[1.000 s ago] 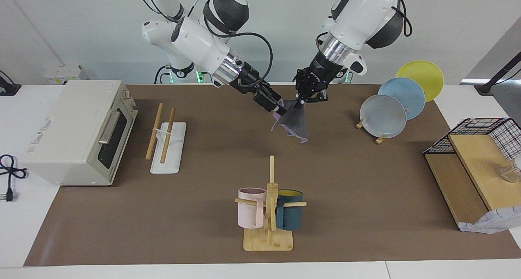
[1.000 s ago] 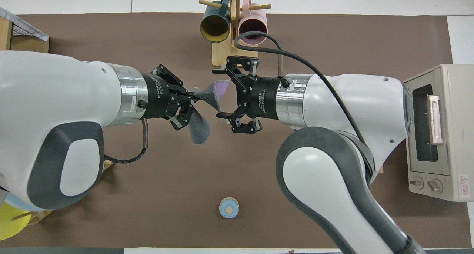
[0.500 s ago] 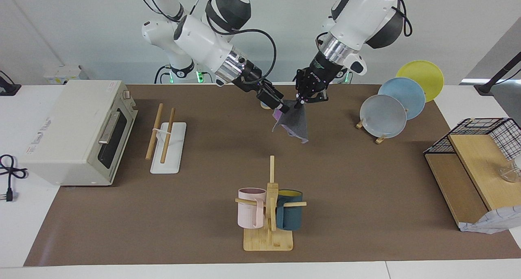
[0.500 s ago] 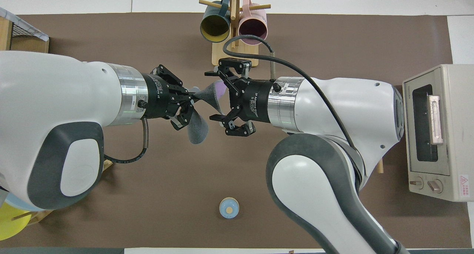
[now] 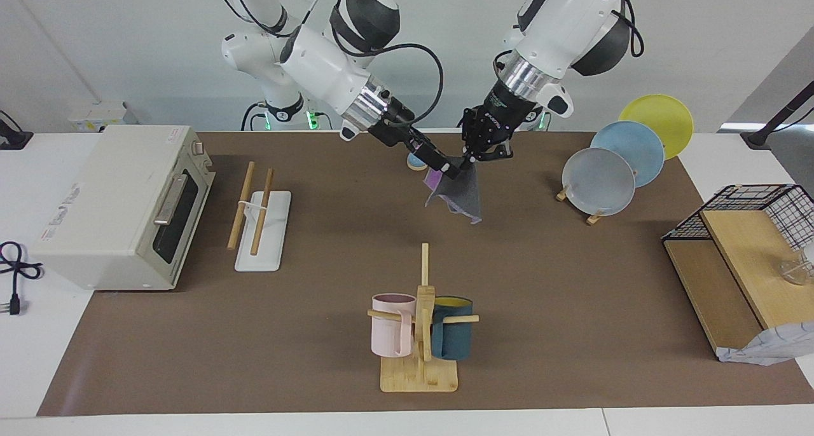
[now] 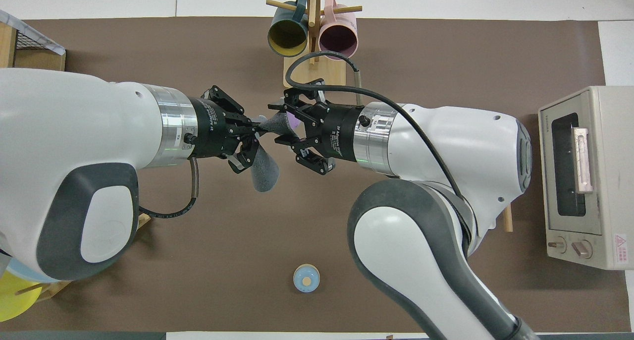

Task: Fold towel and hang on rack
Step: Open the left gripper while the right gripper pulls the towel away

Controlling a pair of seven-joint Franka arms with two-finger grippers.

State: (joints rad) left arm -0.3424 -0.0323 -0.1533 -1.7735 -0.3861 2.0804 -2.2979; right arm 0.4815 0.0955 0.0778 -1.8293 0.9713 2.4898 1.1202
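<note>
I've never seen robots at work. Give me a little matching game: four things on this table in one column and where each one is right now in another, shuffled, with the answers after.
Things:
1. towel
2. rack
3. pink mug
4. grey plate

Places:
A. hung on the bamboo stand
B. dangling in the air from the left gripper
C. bare, beside the toaster oven
D. upright in a wooden stand toward the left arm's end of the table

Pairs: 1-B, 2-C, 3-A, 4-D

Bright, even light; soft shadows, both views sharp
</note>
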